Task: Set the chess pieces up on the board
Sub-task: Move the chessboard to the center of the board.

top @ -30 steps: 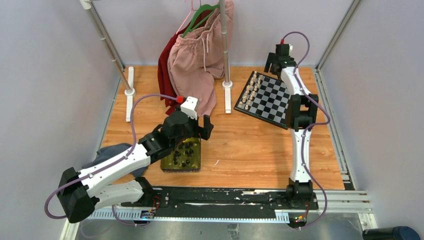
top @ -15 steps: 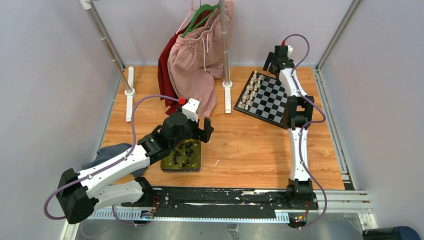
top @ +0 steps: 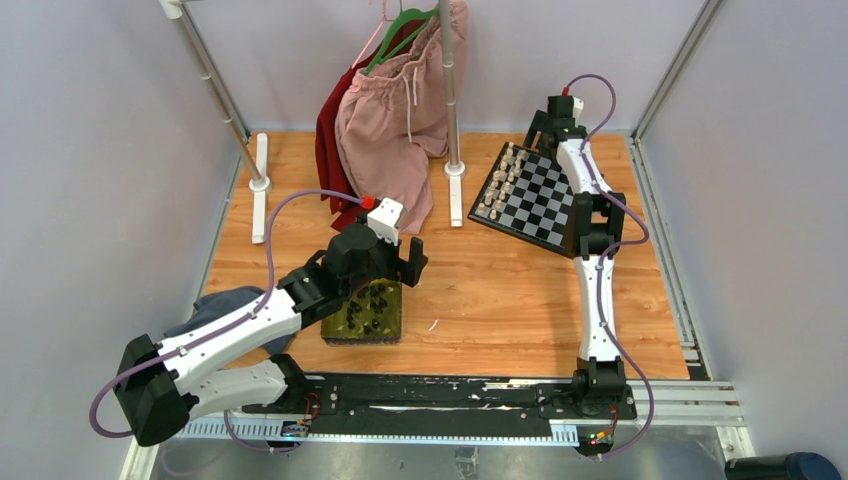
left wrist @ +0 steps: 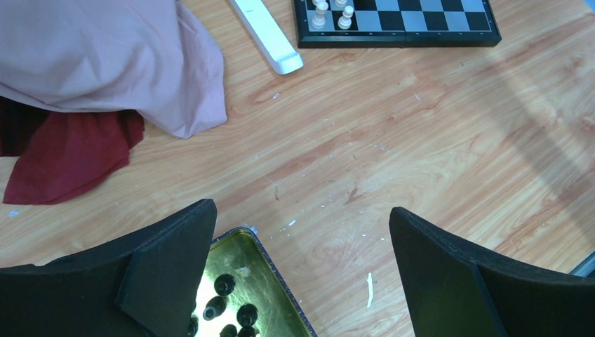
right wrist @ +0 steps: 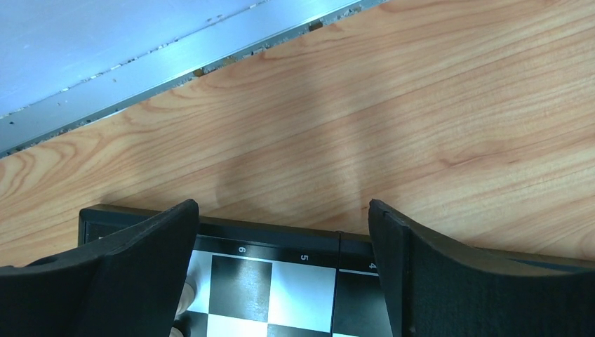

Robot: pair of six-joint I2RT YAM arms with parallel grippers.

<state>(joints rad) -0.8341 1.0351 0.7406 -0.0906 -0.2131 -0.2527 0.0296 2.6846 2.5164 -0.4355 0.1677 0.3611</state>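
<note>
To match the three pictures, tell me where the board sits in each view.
Top external: the board, upper right, tilted.
Left wrist: top edge, right of centre.
Right wrist: bottom edge, centre.
Shared landmark: the pale pieces on the board; only two peek into the right wrist view.

You're looking at a scuffed wood-grain counter [left wrist: 435,154], a glossy yellow-green tray [left wrist: 242,256] holding shiny black chess pieces [left wrist: 224,284], soft pink cloth [left wrist: 105,56], matt black jaws, and a smooth chessboard [left wrist: 435,21].
</note>
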